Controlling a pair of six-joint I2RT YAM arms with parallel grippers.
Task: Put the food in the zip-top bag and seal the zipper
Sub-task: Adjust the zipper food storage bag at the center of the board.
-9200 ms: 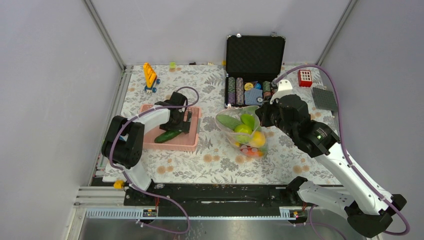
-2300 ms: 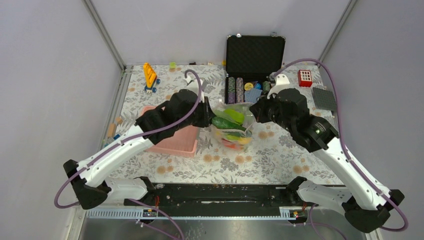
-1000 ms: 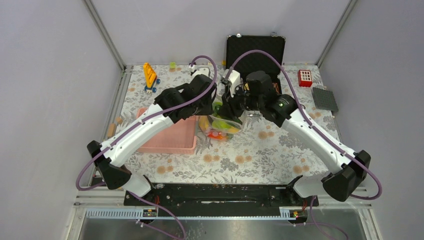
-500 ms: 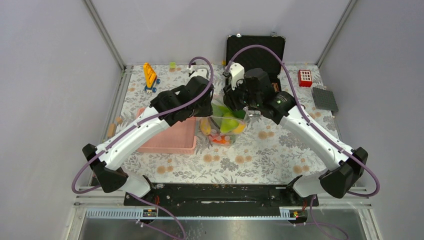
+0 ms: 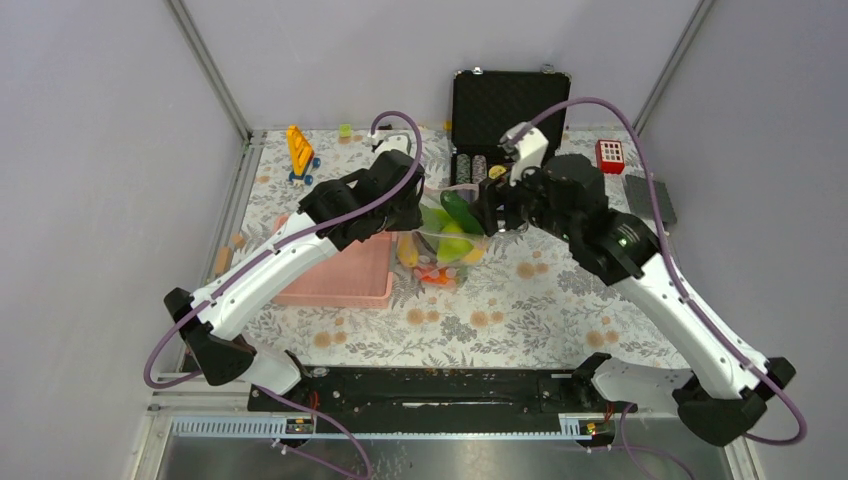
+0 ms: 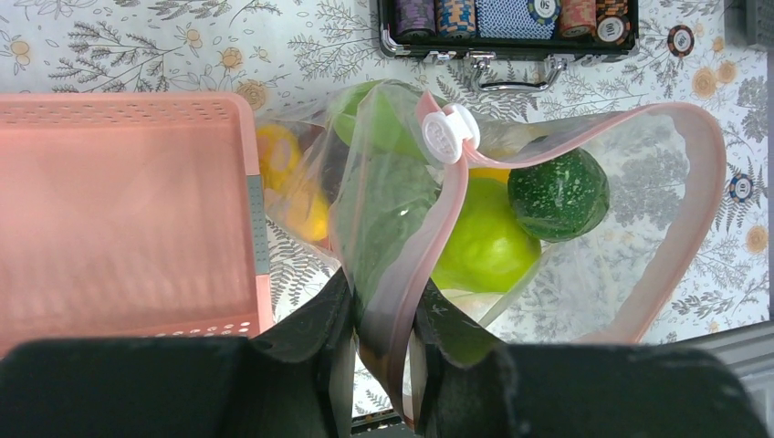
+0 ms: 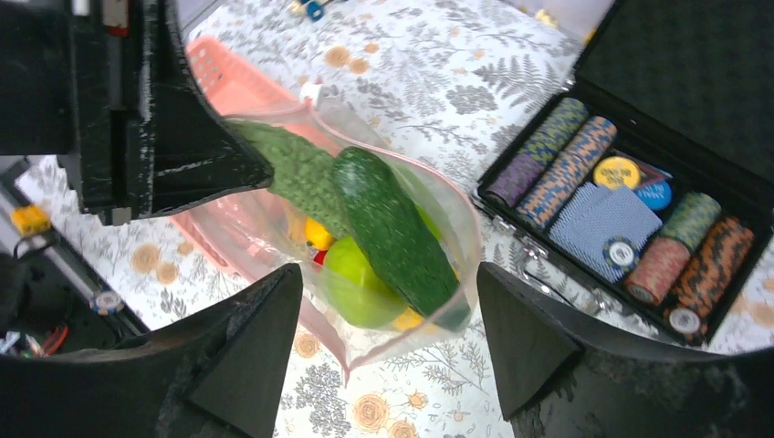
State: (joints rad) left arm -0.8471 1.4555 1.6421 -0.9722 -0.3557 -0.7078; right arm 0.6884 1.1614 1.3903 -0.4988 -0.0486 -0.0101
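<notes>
The zip-top bag (image 5: 447,248) hangs between both arms, holding the food: a long green cucumber (image 7: 392,228), a bumpy green gourd, a lime-green fruit (image 6: 484,246) and a yellow citrus (image 6: 290,182). My left gripper (image 6: 383,319) is shut on the pink zipper (image 6: 438,228) at the bag's left end. From those fingers to the white slider (image 6: 449,135) the strip runs as one band. Past the slider the mouth gapes in a loop. My right gripper (image 7: 388,338) stands wide open around the bag's right corner, touching nothing.
The pink basket (image 5: 340,275) lies left of the bag, under my left arm. The open black case (image 5: 510,100) with poker chips (image 7: 566,155) stands just behind the bag. A yellow toy (image 5: 300,150), a red block (image 5: 609,155) and a grey plate (image 5: 648,197) sit at the back.
My right gripper has opened and pulled away to the right, off the bag's mouth near the left gripper. The left gripper keeps its hold and has barely moved in the last second.
</notes>
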